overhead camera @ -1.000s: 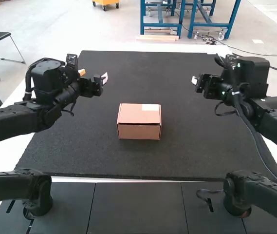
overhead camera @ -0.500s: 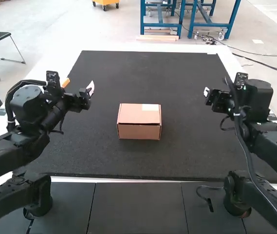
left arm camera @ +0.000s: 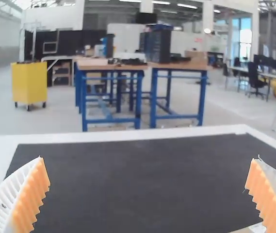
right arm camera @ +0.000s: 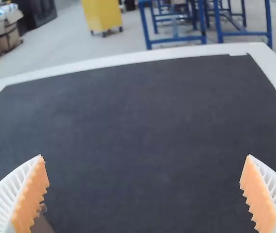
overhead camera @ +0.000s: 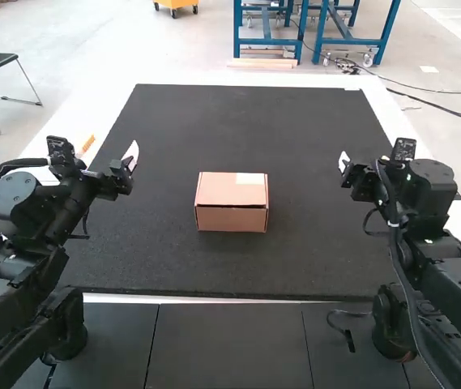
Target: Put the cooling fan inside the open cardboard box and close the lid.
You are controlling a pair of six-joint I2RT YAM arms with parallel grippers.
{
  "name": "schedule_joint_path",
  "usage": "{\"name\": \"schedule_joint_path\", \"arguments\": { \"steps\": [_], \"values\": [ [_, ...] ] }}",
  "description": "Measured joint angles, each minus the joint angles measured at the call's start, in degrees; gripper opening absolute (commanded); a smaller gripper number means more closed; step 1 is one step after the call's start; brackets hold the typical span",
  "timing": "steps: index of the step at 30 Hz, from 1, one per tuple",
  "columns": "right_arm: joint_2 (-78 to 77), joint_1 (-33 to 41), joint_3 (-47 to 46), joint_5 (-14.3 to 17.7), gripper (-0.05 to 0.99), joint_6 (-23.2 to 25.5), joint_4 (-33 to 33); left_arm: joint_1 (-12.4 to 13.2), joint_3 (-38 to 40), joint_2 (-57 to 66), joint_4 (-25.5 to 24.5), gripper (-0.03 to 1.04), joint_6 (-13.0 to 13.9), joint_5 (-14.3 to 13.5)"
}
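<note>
The cardboard box (overhead camera: pixel 232 201) sits on the black mat (overhead camera: pixel 246 121), in the stretch between the two claws and well apart from both. Its top flaps lie flat and closed, and a pale label marks the far right corner of the lid. The box stands square on its base, with its long front face turned toward the arm bases.

The left claw (overhead camera: pixel 109 151) hangs above the mat's left part, and the box lies off to its right and a little nearer the arm bases than its fingertips. Its jaws are spread wide and grip nothing. In the left wrist view its white ribbed fingers (left arm camera: pixel 2 204) stand far apart, each lined with an orange toothed pad (left arm camera: pixel 30 194), and bare mat shows between them.

The right claw (right arm camera: pixel 144 158) hangs above the mat's right part, and the box lies off to its left, again slightly nearer the arm bases than its tips. Its jaws are also spread wide with nothing held. In the right wrist view the orange pads (right arm camera: pixel 28 194) face each other across a broad gap, and dark mat runs ahead of them to its far edge.

Both claws point roughly forward and slightly inward, at about the same height over the mat.
</note>
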Motion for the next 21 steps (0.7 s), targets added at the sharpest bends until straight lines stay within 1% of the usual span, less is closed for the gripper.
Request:
{"name": "schedule_joint_path", "arguments": {
  "steps": [2,6,9,11,13,14,15,16,19,21],
  "values": [
    [-1.14,0.11,-0.76,0.09,0.88,0.02,0.76,0.5,-1.38,-2.08,-0.42,0.95,0.13,0.72],
    [-4.92,0.13,-3.91,0.22,0.88,0.02,2.91,0.57,-4.74,-6.82,-2.03,0.95,0.17,1.68],
    [-9.68,0.2,-7.13,0.5,0.88,0.04,3.34,0.57,-6.25,-11.76,-5.7,0.95,0.17,1.92],
    [-13.99,0.2,-8.72,0.57,0.89,0.09,2.38,0.57,-6.45,-15.21,-8.33,0.95,0.13,2.12],
    [-18.97,0.17,-9.79,0.55,0.88,0.13,0.48,0.59,-6.45,-16.83,-8.79,0.95,0.11,2.51],
    [-21.44,0.17,-10.14,0.55,0.86,0.15,-1.05,0.66,-6.45,-16.98,-9.29,0.95,0.09,2.73],
    [-24.02,0.17,-10.14,0.52,0.85,0.17,-3.3,0.87,-6.47,-17.03,-10.1,0.95,0.09,2.86],
    [-25.75,0.17,-10.14,0.5,0.85,0.2,-4.15,1.11,-6.47,-17.03,-10.82,0.96,0.07,2.93],
    [-26.67,0.17,-10.14,0.5,0.85,0.22,-4.94,2.25,-6.45,-17.03,-12.15,0.96,-0.11,3.02],
    [-26.62,0.17,-10.14,0.5,0.87,0.22,-5.99,3.58,-6.45,-17.03,-13.73,0.96,-0.11,3.08]
  ]
}}
